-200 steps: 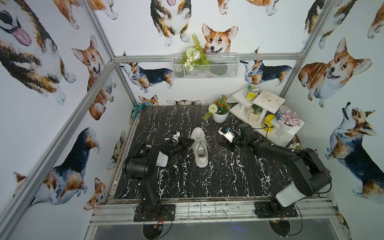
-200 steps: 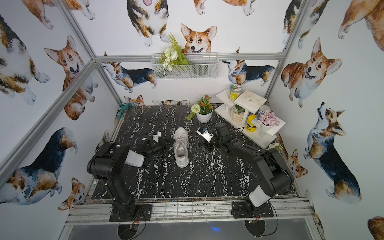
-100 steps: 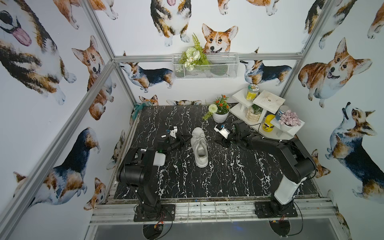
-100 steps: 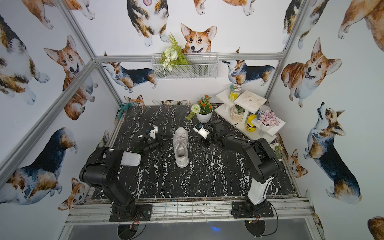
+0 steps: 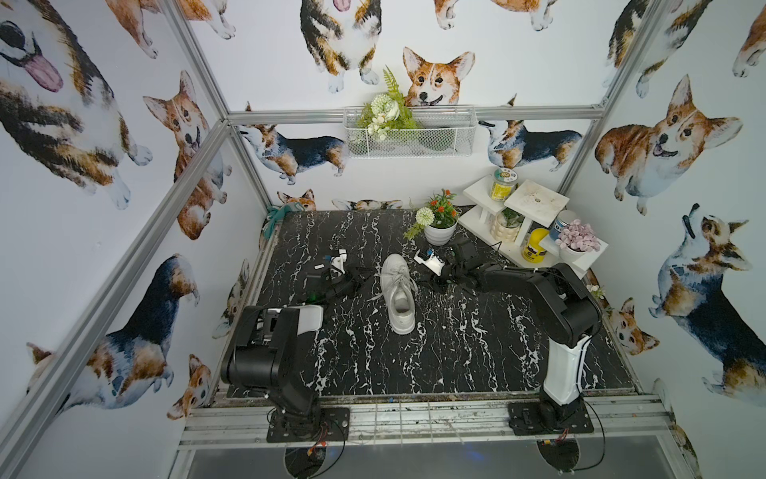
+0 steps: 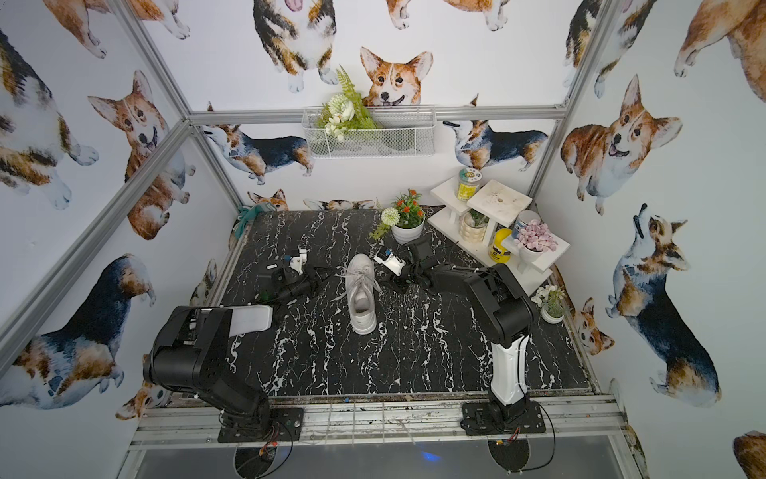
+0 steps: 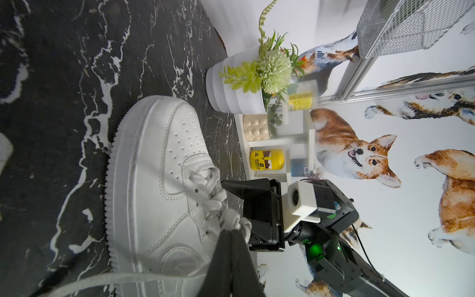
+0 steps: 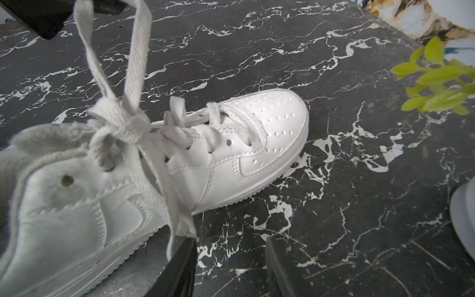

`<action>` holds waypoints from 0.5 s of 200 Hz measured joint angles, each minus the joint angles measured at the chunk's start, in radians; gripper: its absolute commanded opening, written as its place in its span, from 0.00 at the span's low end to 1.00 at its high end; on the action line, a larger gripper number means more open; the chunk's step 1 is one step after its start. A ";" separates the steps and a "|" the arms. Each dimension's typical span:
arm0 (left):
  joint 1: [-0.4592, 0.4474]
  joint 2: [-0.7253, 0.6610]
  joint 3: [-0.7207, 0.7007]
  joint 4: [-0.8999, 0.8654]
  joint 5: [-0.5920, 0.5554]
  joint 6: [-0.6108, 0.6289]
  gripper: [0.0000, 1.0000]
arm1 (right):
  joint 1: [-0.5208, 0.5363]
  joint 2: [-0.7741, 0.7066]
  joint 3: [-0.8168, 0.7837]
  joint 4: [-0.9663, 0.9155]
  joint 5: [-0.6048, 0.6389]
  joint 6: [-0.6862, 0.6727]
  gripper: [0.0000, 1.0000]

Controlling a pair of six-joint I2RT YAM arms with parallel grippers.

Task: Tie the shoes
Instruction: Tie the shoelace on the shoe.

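Corgi-print walls (image 5: 83,232) enclose a marble table (image 5: 456,352); the white sneaker (image 5: 398,296) stands mid-frame in both top views. The left gripper (image 7: 230,232) pinches a loop of the laces (image 8: 128,123), the right gripper (image 8: 230,241) gapes empty beside the shoe, and a jar (image 7: 300,99) reads "SUNFLOWER".

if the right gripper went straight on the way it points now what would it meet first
Probably the white sneaker: the open right gripper points at its side, with only table between. A loose lace end hangs beside one finger and might brush it first; depth is unclear.
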 measured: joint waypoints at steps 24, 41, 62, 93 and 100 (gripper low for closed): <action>0.011 -0.014 -0.002 -0.051 -0.001 0.020 0.00 | -0.005 0.005 0.004 -0.010 -0.007 0.000 0.48; 0.020 -0.032 -0.001 -0.088 -0.006 0.043 0.00 | -0.011 0.007 0.006 -0.014 -0.010 0.001 0.47; 0.037 -0.051 -0.001 -0.125 -0.008 0.065 0.00 | -0.023 0.007 0.013 -0.017 -0.014 0.026 0.46; 0.045 -0.054 -0.002 -0.153 -0.007 0.079 0.00 | -0.055 -0.003 0.026 -0.026 -0.040 0.116 0.45; 0.045 -0.053 -0.002 -0.153 -0.007 0.081 0.00 | -0.056 -0.005 0.029 -0.033 -0.047 0.145 0.45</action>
